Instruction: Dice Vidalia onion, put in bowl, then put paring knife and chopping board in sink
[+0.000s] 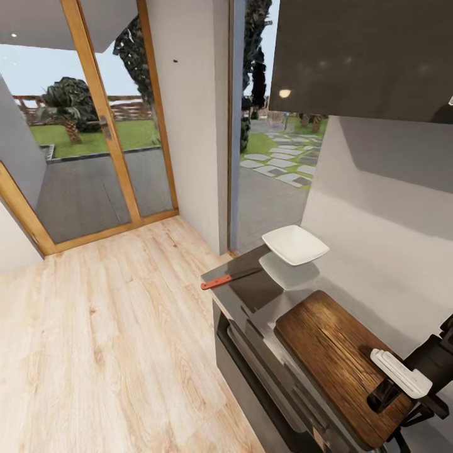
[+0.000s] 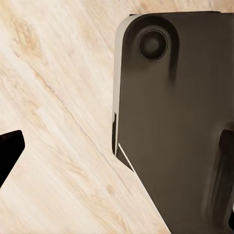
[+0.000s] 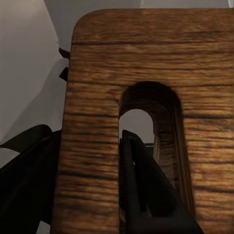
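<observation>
My right gripper [image 1: 402, 385] is shut on the near end of the brown chopping board [image 1: 327, 346]. In the right wrist view one dark finger [image 3: 146, 195] passes through the board's handle slot [image 3: 148, 126]. The board lies tilted over the grey countertop [image 1: 251, 294]. Further along, the paring knife [image 1: 229, 278] lies flat at the countertop's end, its red handle reaching past the edge. The white bowl [image 1: 294, 244] stands just beyond it near the wall. My left gripper [image 2: 117, 165] hangs open over the wood floor [image 2: 53, 97], empty. The sink is out of view.
Dark drawer fronts [image 1: 264, 371] run under the countertop. A dark upper cabinet [image 1: 365, 56] hangs above. A white wall pillar [image 1: 189, 119] and wood-framed glass doors [image 1: 94, 138] stand at the back. Light wood floor [image 1: 107, 340] spreads to the left. My dark base [image 2: 170, 122] is below the left gripper.
</observation>
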